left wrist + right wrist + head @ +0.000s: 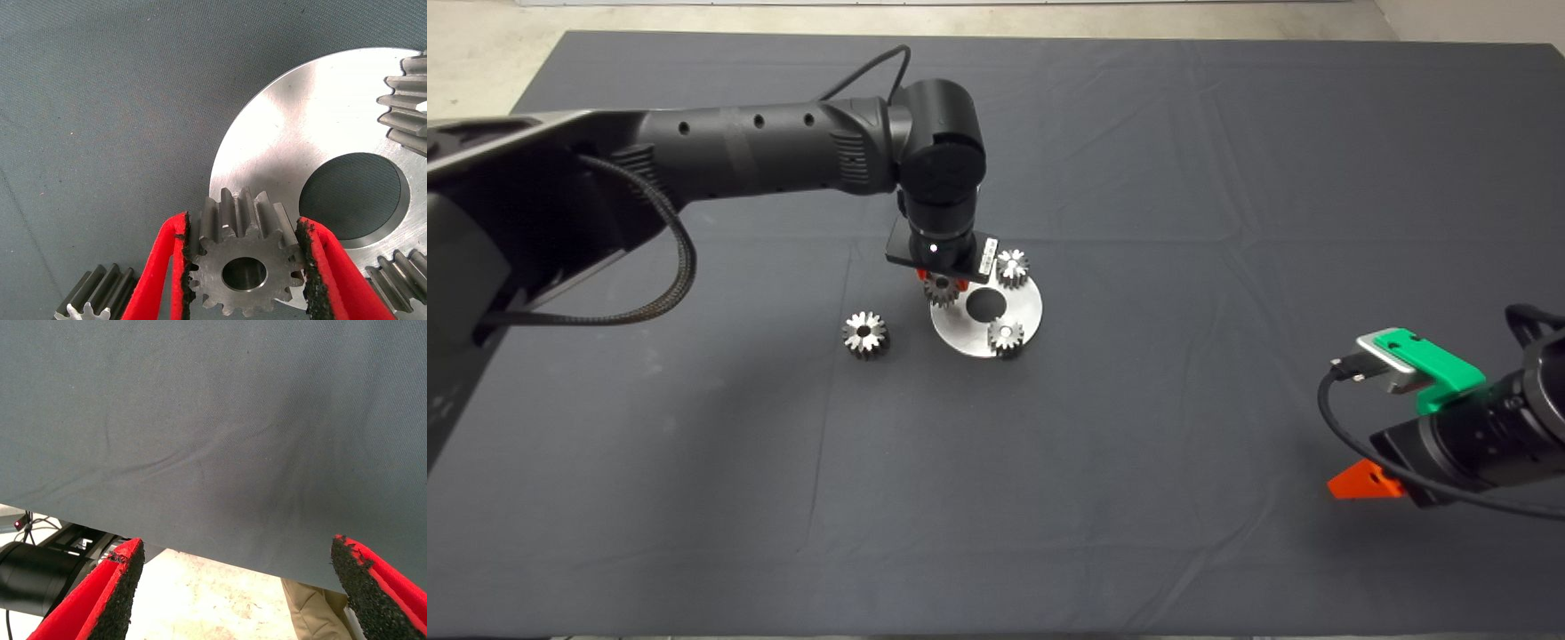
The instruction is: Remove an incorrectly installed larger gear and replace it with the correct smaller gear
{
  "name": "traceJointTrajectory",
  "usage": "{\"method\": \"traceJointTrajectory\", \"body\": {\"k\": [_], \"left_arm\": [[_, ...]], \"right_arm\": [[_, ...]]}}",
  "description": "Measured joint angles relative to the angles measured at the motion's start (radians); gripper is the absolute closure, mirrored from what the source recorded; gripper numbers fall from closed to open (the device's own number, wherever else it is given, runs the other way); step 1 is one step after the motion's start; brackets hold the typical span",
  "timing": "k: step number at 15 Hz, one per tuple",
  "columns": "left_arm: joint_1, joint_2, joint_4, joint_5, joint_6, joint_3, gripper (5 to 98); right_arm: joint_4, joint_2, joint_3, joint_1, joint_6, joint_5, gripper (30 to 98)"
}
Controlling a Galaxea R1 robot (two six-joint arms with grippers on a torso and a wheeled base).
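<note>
— Left hand [243,267]: how is it seen?
— Pinched on a gear [243,263] at the steel disc's [307,133] edge, bore axis upright.
— Larger gear [865,334]?
— Lying flat on the worktop [1138,489], beside the disc.
— Right hand [233,587]?
— Spread, parked.

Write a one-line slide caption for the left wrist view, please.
Left gripper, red fingers shut on a gear at the steel disc's edge.
</note>
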Motion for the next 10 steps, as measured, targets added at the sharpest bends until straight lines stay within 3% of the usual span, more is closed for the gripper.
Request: {"method": "traceJointTrajectory", "body": {"k": [5, 10], "left_arm": [[0.038, 0.0, 0.002, 0.004, 0.0, 0.0, 62.8], [0.035, 0.003, 0.001, 0.003, 0.001, 0.0, 54.3]], "right_arm": [[0.0, 0.0, 0.0, 0.0, 0.0, 0.0, 54.6], [0.0, 0.0, 0.0, 0.0, 0.0, 0.0, 54.6]]}}
